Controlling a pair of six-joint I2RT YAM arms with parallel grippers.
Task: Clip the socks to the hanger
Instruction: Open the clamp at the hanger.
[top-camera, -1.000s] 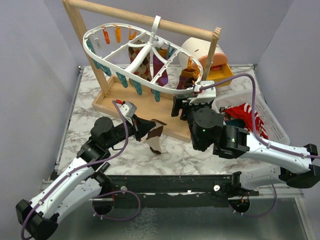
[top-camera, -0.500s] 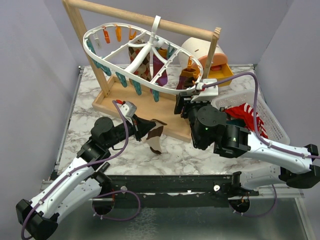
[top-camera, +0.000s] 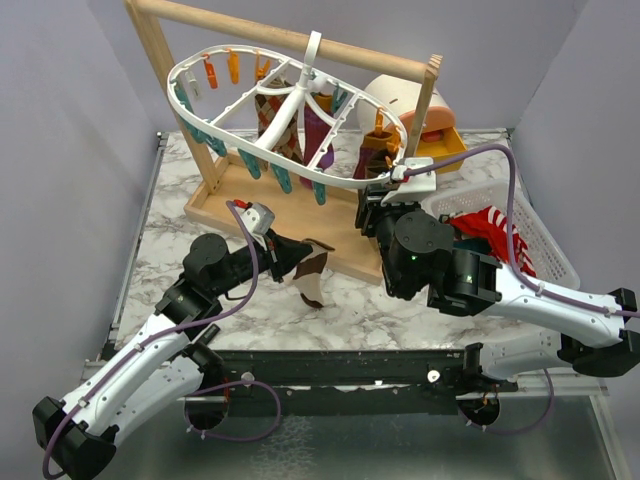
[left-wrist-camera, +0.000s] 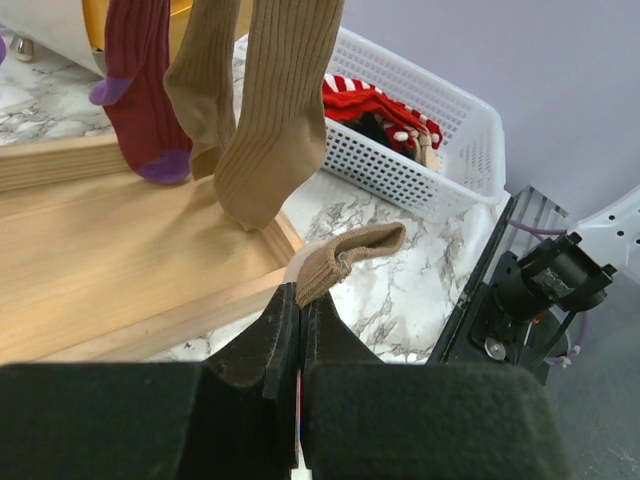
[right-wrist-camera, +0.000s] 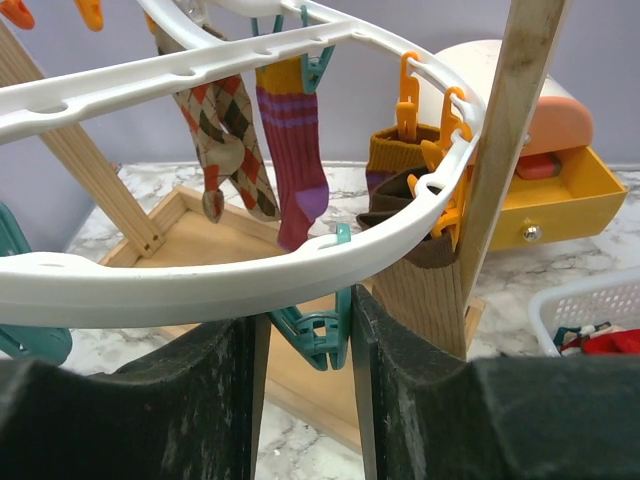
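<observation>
The left gripper is clamped right down on the cuff of a tan sock. It holds the sock well above the table at about 7 o'clock, just off the near edge of the wooden tray, with the toe drooping free. Up at 1 o'clock the right gripper sits under the hanger. Its two fingers are closed in on a teal clip, touching it on both sides as far as I can see. I can't tell from here whether the clip's mouth has actually been sprung open.

I'd say the step in hand is getting that sock up to this clip. To do it well, the right arm should squeeze the clip's handles squarely and hold the ring steady, since the hanger hangs loose from the wooden bar and will swing if nudged. The left arm has a fair climb towards 1 o'clock. It should bring the cuff edge in from below, keeping clear of the socks already hung. The cuff should go well into the open mouth before the right arm lets go.
</observation>
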